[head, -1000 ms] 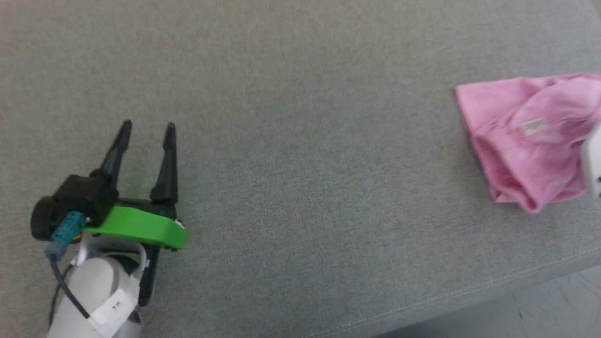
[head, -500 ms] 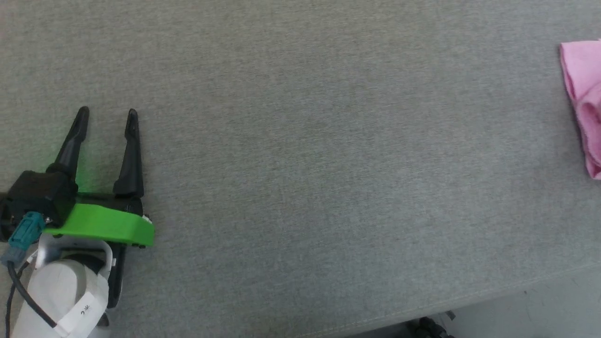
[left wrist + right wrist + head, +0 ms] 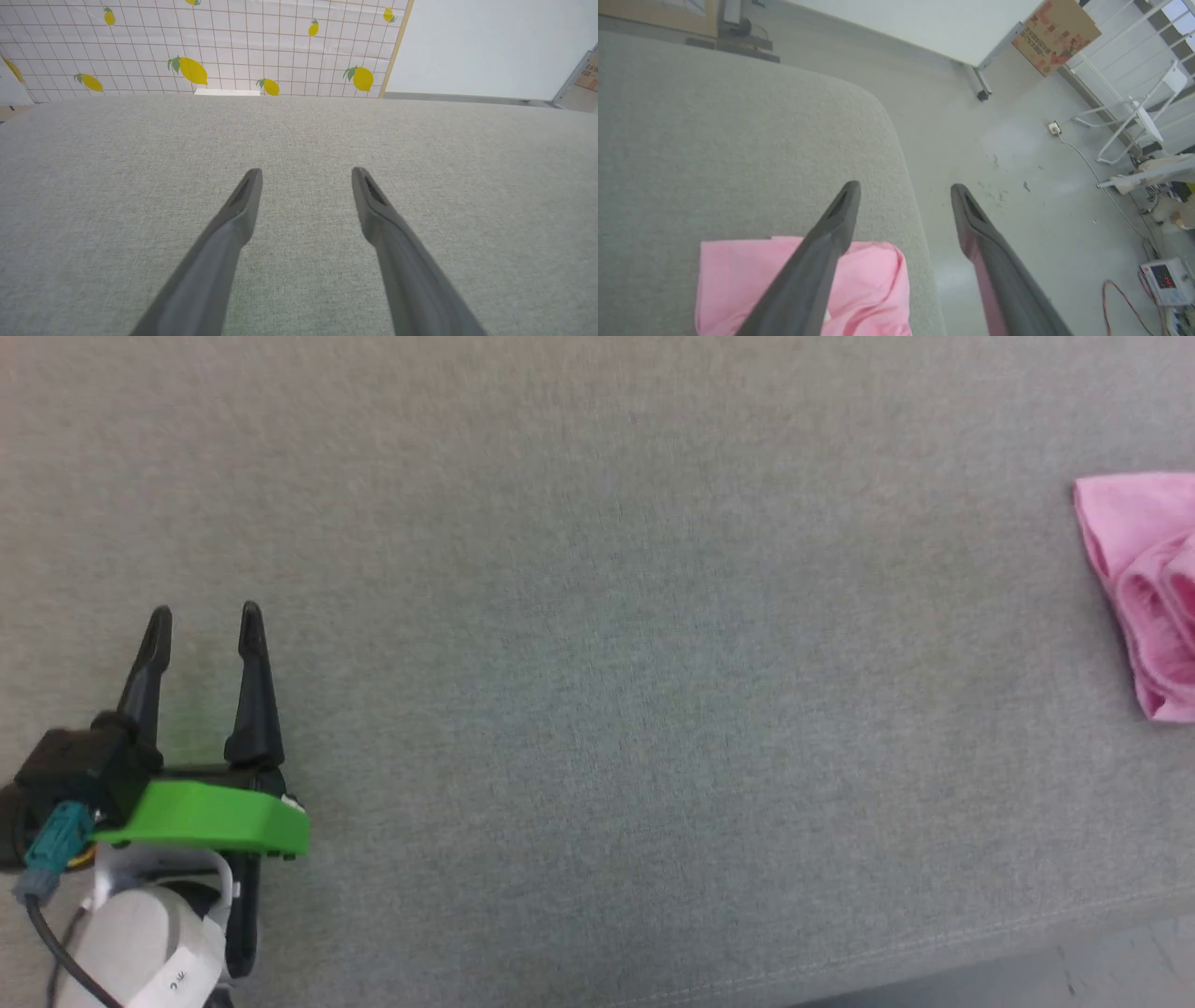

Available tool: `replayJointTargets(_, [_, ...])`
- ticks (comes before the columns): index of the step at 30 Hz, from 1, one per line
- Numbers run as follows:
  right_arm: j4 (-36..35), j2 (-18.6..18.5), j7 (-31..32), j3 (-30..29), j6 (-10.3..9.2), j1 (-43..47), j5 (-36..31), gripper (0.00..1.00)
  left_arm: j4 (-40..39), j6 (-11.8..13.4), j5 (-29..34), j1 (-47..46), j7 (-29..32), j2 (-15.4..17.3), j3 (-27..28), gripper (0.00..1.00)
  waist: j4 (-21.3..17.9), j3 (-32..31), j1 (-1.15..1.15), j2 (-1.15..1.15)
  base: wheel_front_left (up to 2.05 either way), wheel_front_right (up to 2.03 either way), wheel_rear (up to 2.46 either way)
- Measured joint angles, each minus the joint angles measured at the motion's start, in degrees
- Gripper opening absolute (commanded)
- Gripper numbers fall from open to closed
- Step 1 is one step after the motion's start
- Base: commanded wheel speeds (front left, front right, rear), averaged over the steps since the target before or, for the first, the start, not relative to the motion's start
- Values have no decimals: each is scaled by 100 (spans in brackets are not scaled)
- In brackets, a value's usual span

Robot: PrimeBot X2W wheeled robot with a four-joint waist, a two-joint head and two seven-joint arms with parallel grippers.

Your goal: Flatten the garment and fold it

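Jaws wide, empty: left gripper (image 3: 205, 612), right gripper (image 3: 904, 185). Grey fabric surface (image 3: 597, 663); garment (image 3: 728, 275) near edge; lemon-print wall (image 3: 187, 46).

Garment (image 3: 1132, 565) at the padded surface's (image 3: 597, 616) right end; left gripper (image 3: 205, 609) well apart, over its left part.

It looks like a robot test lab: a grey cloth-covered bench (image 3: 93, 140) stands on a bare, scuffed floor (image 3: 1008, 140); a lemon-print backdrop sheet (image 3: 233, 46) hangs behind it; loose cables (image 3: 1085, 163), a meter (image 3: 1162, 280) with red digits, a cardboard box (image 3: 1055, 35) and a white metal rack (image 3: 1149, 122) sit around.
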Motion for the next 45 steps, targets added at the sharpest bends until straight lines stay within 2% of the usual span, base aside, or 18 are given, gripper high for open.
replayJointTargets(3, [-349,158,-339,140,-1,-33,260,100,138,33,-110,38,-163,-143,14,100,41,-282,0,0,0,0,0])
replayJointTargets(5, [-597,405,-627,279,-2,-49,349,100,234,51,-158,72,-244,-203,32,100,76,-470,0,0,0,0,0])
replayJointTargets(9, [-964,1122,-1249,417,0,-49,489,100,403,109,-210,197,-350,-322,67,100,177,-869,0,0,0,0,0])
replayJointTargets(15, [-1425,2253,-2292,197,-1,348,533,100,555,151,-309,310,-436,-393,76,100,433,-1428,0,0,0,0,0])
replayJointTargets(22, [-1942,3165,-3128,107,-2,1434,417,100,708,221,-309,330,-488,-554,-48,100,882,-1879,0,0,0,0,0])
replayJointTargets(27, [-2209,3300,-3351,-31,-2,2234,458,100,870,244,-305,332,-528,-642,-165,100,1148,-2153,0,0,0,0,0])
replayJointTargets(32, [-2366,3305,-3466,-35,-2,3014,809,100,1051,253,-183,333,-570,-681,-274,100,1331,-2383,0,0,0,0,0])
replayJointTargets(45, [-2464,3312,-3495,132,-2,4423,734,100,1376,244,277,333,-697,-714,-747,100,1464,-2574,0,0,0,0,0])
